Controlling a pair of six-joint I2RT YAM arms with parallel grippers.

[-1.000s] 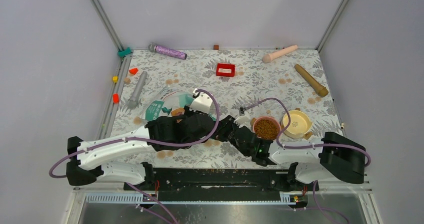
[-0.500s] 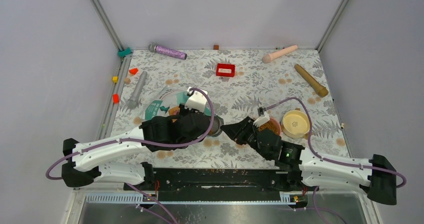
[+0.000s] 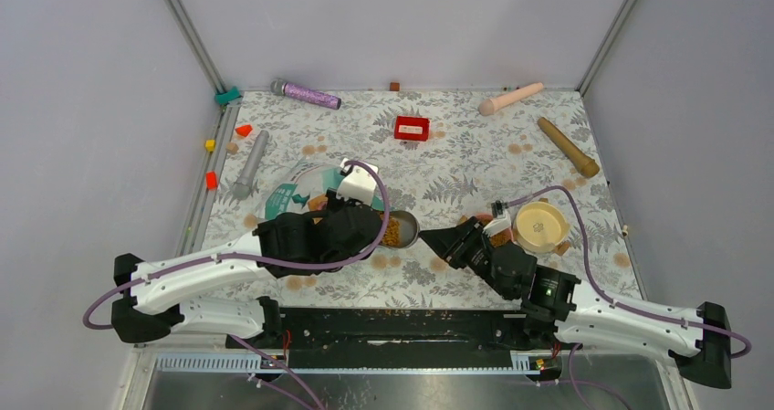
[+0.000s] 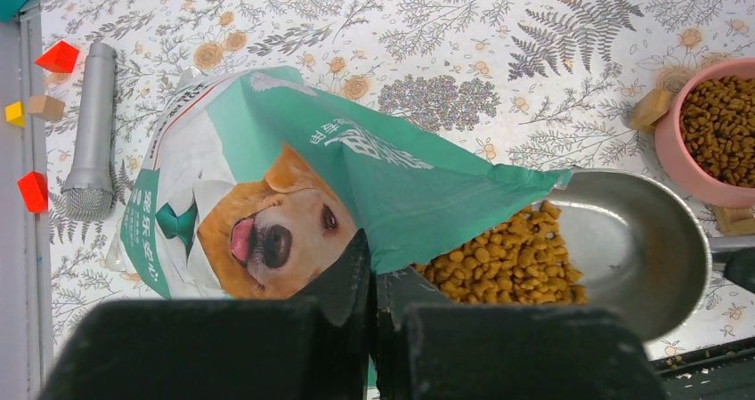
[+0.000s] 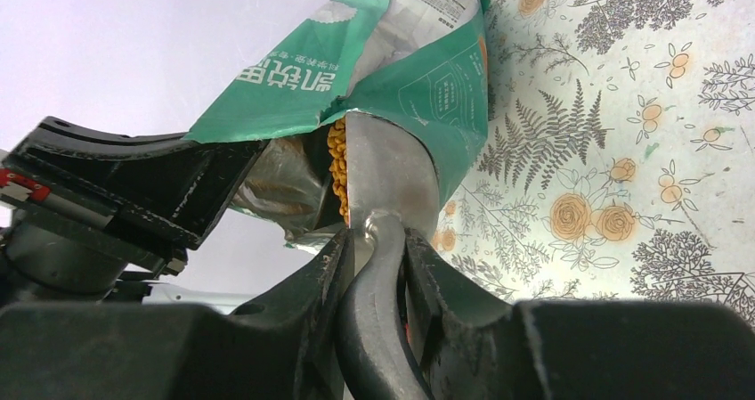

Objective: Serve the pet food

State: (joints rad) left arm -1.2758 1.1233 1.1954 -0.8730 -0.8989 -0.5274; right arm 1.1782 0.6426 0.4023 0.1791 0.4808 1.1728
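The teal-and-white dog-face bag [image 3: 299,194] lies left of centre, and my left gripper [image 3: 374,234] is shut on its open edge, also seen in the left wrist view [image 4: 374,280]. The grey metal scoop [image 3: 405,229] sits at the bag mouth, half full of brown kibble [image 4: 507,257]. My right gripper [image 3: 438,239] is shut on the scoop's handle [image 5: 378,266]. The pink bowl [image 4: 681,164], holding kibble, stands right of the scoop; my right wrist mostly hides it in the top view. The yellow bowl [image 3: 538,226] stands beside it with no kibble.
A red box [image 3: 412,128], a purple tube [image 3: 306,93], a grey cylinder [image 3: 250,163], a pink roller [image 3: 510,98] and a brown cylinder [image 3: 567,146] lie toward the back. Small coloured blocks [image 3: 212,180] line the left edge. A wooden block [image 4: 650,108] sits by the pink bowl.
My right arm has drawn back to the right, and the scoop is still at the bag mouth, now with kibble in it. My right wrist now covers the pink bowl.
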